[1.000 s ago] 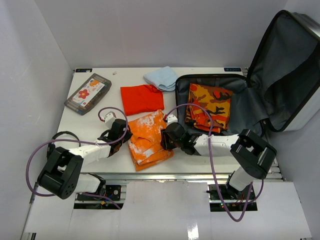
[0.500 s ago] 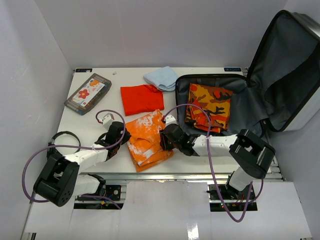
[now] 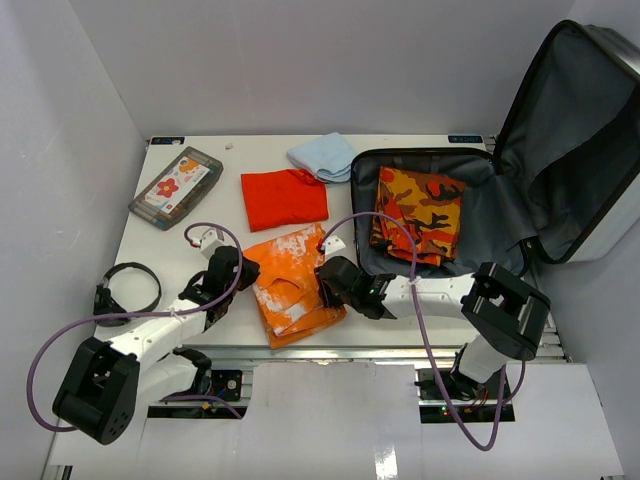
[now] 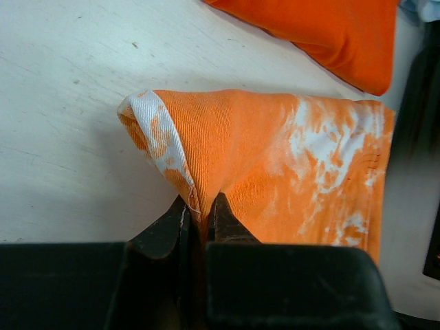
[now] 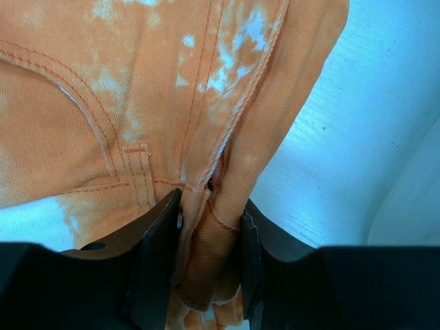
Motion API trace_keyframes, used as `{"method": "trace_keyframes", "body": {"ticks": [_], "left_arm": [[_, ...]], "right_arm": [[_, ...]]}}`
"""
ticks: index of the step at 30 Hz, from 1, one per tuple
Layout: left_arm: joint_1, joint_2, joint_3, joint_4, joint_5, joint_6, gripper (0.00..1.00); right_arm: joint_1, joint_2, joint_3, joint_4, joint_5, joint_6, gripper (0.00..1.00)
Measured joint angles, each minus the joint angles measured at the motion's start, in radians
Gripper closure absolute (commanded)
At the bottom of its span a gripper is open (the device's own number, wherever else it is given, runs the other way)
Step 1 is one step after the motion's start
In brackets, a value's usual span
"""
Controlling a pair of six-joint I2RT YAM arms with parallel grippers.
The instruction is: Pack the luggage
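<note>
We have the bleached orange shorts [image 3: 295, 285] pinched at both sides. The left jaws are almost closed on a thin fold at one corner, and the right jaws, standing somewhat wider, clamp a thick bunched seam on the opposite edge. The suitcase [image 3: 495, 230] lies open at the right end of the desk [image 3: 170, 250], with its lid leaning up against the wall and a camouflage garment [image 3: 418, 213] folded in its base. As we judge it, the step is to carry the shorts over into that base. To do it well, we should raise both arms together and level, so the cloth hangs between them and neither grip is dragged loose. The left hold looks the slimmer one, so we should pull gently there. We should lift high enough to clear the black zipper rim, travel rightwards at a matched pace, and lay the shorts flat on or beside the camouflage garment before letting go. The red cloth [image 3: 285, 198] just behind must not be snagged.
</note>
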Motion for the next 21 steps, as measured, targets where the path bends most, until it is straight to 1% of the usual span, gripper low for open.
{"method": "trace_keyframes", "body": {"ticks": [8, 13, 16, 21], "left_arm": [[-0.027, -0.025, -0.004, 0.021, 0.035, 0.005, 1.00], [-0.036, -0.044, 0.009, 0.006, 0.044, 0.016, 1.00], [-0.036, -0.077, 0.042, -0.019, 0.045, 0.026, 1.00], [-0.039, -0.090, 0.129, -0.036, 0.046, 0.049, 1.00]], "right_arm": [[0.036, -0.038, 0.011, -0.089, 0.047, -0.003, 0.92], [0.043, -0.057, 0.053, -0.169, 0.070, -0.019, 0.92], [0.043, -0.085, 0.080, -0.203, 0.091, -0.030, 0.92], [0.042, -0.151, 0.127, -0.256, 0.138, -0.052, 0.92]]}}
